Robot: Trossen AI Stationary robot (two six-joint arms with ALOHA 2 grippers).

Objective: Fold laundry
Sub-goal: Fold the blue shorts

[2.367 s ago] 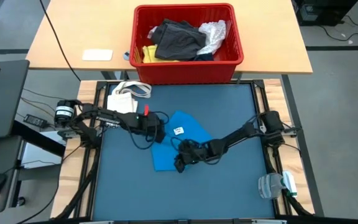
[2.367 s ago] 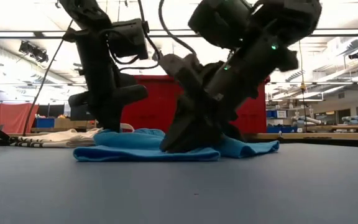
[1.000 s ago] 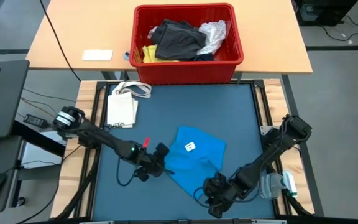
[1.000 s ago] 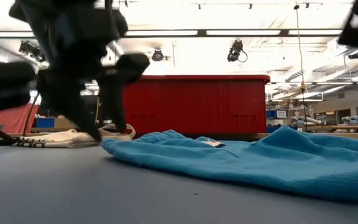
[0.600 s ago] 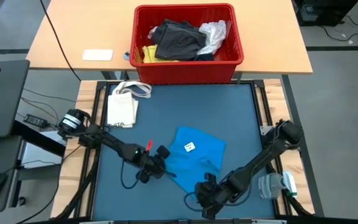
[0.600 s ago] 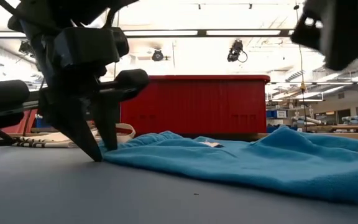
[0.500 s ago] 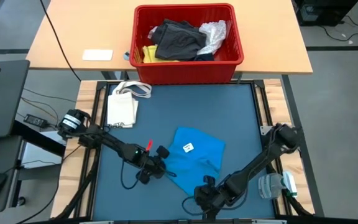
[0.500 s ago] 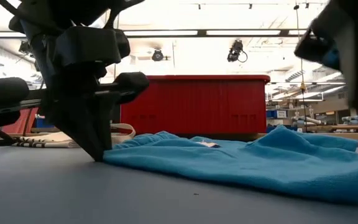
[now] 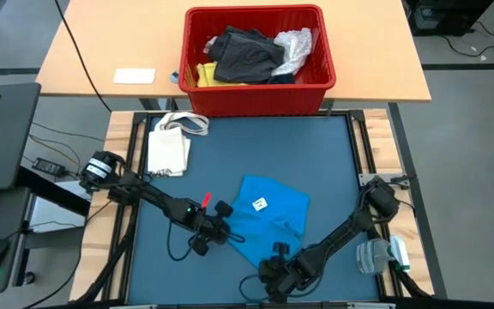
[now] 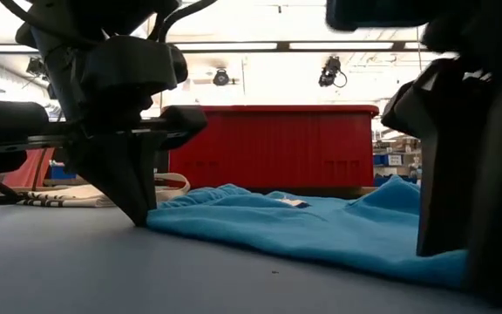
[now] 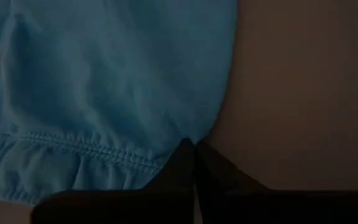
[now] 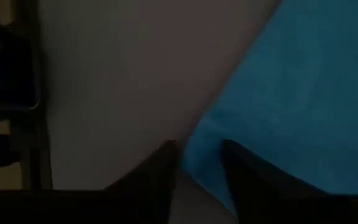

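Bright blue soft garment [image 9: 268,216] lies spread on the dark blue counter [image 9: 256,146], near its front. Left pincer [image 9: 222,230] is pressed together on the cloth's hemmed left edge, tips down on the counter. Right pincer [image 12: 194,163] stands spread at the garment's front corner, blue fabric between its fingers. More laundry sits in the red plastic basket [image 9: 258,96] beyond.
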